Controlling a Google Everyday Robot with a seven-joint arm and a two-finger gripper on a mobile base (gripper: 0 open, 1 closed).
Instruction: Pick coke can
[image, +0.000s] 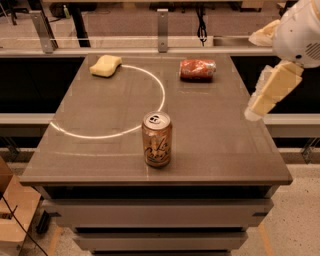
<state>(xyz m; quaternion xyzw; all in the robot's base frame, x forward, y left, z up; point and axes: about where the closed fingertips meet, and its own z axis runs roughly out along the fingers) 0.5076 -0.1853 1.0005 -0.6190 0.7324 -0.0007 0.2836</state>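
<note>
The coke can (198, 69) is a small red can with pale markings, lying on its side at the far right of the grey table (220, 145). My gripper (255, 111) hangs at the table's right edge, in front of and to the right of the coke can and well apart from it. It holds nothing that I can see. The white arm rises above it to the upper right corner.
A tan-and-gold can (157, 139) stands upright near the front middle of the table. A yellow sponge (106, 65) lies at the far left. A white arc is drawn on the tabletop. A rail and posts run behind the table.
</note>
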